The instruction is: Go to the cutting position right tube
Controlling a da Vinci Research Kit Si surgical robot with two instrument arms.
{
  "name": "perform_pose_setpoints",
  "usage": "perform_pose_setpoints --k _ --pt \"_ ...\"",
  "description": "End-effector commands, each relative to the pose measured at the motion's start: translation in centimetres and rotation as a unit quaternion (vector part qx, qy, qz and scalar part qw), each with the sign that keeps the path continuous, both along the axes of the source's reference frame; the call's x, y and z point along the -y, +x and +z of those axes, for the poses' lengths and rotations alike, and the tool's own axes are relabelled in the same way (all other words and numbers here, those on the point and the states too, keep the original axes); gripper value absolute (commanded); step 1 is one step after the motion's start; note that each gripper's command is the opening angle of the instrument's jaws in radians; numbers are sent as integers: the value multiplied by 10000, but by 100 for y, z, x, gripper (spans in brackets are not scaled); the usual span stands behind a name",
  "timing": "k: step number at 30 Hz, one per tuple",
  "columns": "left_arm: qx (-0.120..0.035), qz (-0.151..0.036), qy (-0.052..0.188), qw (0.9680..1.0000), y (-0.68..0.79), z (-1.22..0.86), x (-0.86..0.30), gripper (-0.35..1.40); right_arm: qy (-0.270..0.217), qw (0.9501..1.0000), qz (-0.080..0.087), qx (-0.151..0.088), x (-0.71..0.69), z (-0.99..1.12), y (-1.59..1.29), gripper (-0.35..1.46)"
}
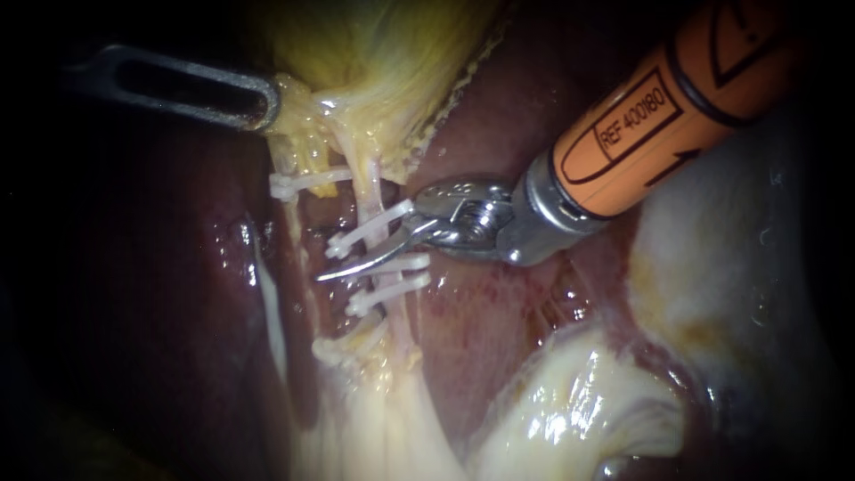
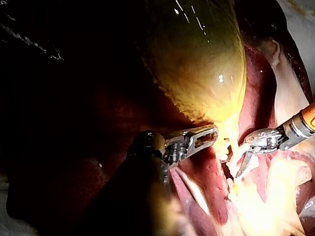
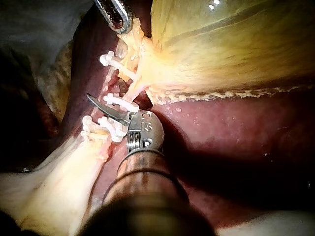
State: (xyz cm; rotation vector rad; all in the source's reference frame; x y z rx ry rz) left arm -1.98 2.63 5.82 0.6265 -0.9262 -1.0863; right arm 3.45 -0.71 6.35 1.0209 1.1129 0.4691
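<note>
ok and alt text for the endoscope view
The orange-shafted right instrument enters from the upper right and lays its curved tip across the right tube, between white clips. The left instrument touches yellow tissue below the gallbladder; dark red liver surrounds them.
</note>
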Motion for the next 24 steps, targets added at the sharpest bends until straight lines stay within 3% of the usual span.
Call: perform_pose_setpoints --k 1,7,17,24 --pt "-1 0 2 10000 0 0 0 -35 19 10000 28 -45 0 0 1 143" --pt "-1 0 2 10000 0 0 0 -35 49 9999 45 -132 4 -7 1 143" --pt "-1 0 2 10000 0 -1 0 -35 225 9976 -304 -579 22 -40 1 143" --pt "-1 0 3 10000 1 -1 1 -35 413 9937 -450 -936 17 -62 1 142"
